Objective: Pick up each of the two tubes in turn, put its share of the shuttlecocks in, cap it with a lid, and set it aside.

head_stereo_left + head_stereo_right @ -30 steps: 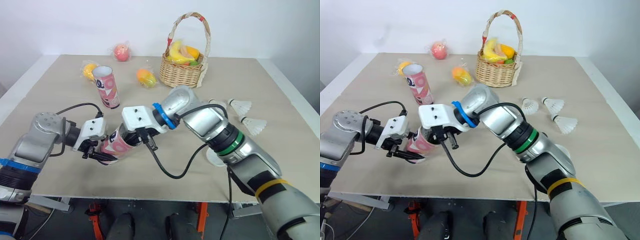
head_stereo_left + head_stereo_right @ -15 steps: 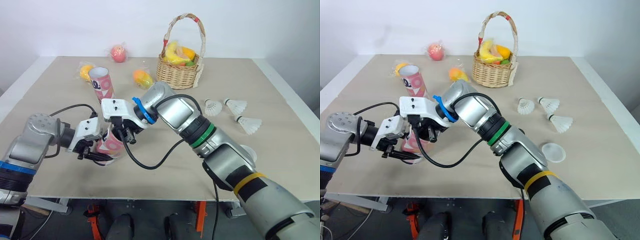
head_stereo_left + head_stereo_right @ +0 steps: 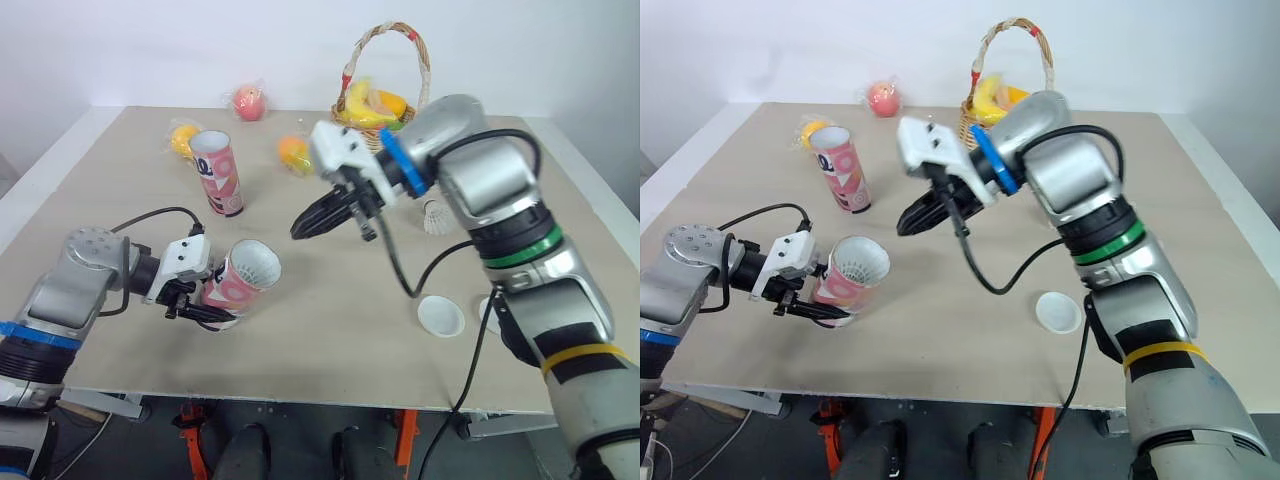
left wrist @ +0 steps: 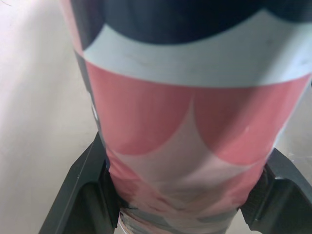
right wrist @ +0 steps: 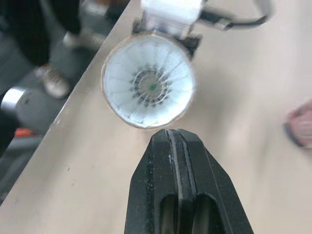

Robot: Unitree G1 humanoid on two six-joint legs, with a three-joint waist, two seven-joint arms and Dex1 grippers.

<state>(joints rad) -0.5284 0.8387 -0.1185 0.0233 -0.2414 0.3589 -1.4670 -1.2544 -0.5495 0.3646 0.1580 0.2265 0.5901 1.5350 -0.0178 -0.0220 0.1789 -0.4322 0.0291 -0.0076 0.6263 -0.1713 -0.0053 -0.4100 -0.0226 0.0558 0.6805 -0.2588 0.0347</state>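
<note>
A tan table (image 3: 330,340) stands against a plain white wall (image 3: 150,40), its front edge toward the robot. Near the front left, the left gripper (image 3: 200,303) pinches the base of a pink tube (image 3: 238,285). The tube is held tilted, mouth up and to the right, and a white shuttlecock (image 5: 147,87) sits feathers-out inside it. Behind it a second tube (image 3: 218,172) stands upright, with a wrapped orange (image 3: 181,138) just beside it and an apple (image 3: 246,102) further back by the wall.

Mid-table, the right gripper (image 3: 300,229) hangs above the surface with its fingers pressed together on nothing. It points down toward the held tube but is well apart from it. Another fruit (image 3: 293,152) lies behind it, and the basket (image 3: 390,105) of fruit is half hidden by the right arm. That arm also covers part of a loose shuttlecock (image 3: 433,213) on the right. A white lid (image 3: 441,315) lies near the front right.

Half a second ago the right gripper was down at the tube's mouth. It has since drawn up and away to the right, leaving the mouth open to view.
</note>
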